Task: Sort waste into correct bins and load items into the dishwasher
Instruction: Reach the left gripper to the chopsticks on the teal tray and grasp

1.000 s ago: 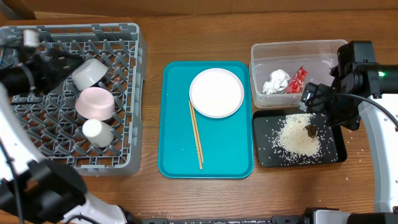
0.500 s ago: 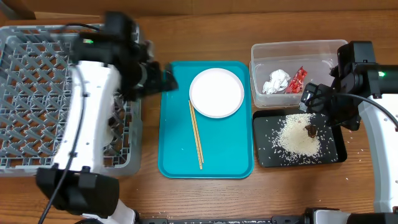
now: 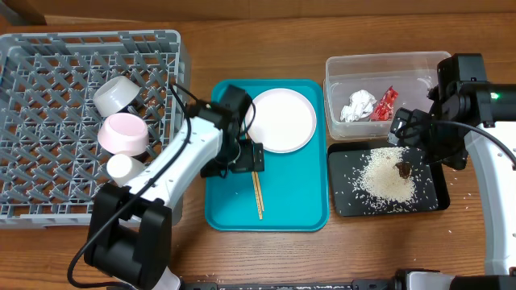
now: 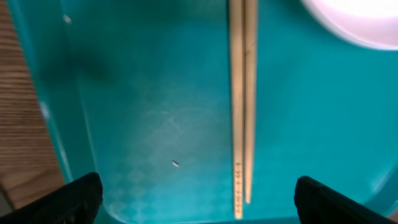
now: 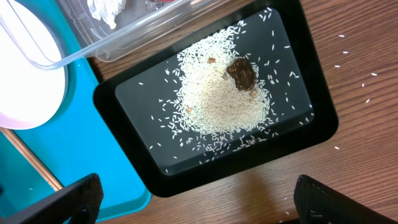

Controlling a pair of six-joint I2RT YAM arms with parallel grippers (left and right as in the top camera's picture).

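Note:
The grey dishwasher rack (image 3: 48, 193) at the left holds a pale bowl (image 3: 118, 94), a pink bowl (image 3: 125, 133) and a white cup (image 3: 123, 167). On the teal tray lie the white plate (image 3: 280, 119) and the chopsticks (image 3: 258, 197). My left gripper (image 3: 246, 157) hovers open low over the chopsticks (image 4: 242, 106), its fingertips (image 4: 78, 199) spread to either side of them. The clear tub (image 3: 387, 66) contains the napkin (image 3: 359, 105) and red wrapper (image 3: 385, 102). Rice (image 3: 387, 179) with a brown scrap (image 3: 403, 169) lies in the black tray (image 3: 343, 201). My right gripper (image 3: 415, 133) hangs open above that tray (image 5: 311, 134).
The teal tray (image 3: 234, 209) fills the middle of the table, between the rack and the two bins. Stray rice grains (image 5: 367, 81) dot the wood to the right of the black tray. The plate's edge (image 4: 354, 22) lies close beside the chopsticks.
My left arm has swung from the rack rightward and come down over the teal tray, above the chopsticks. The right arm has not moved.

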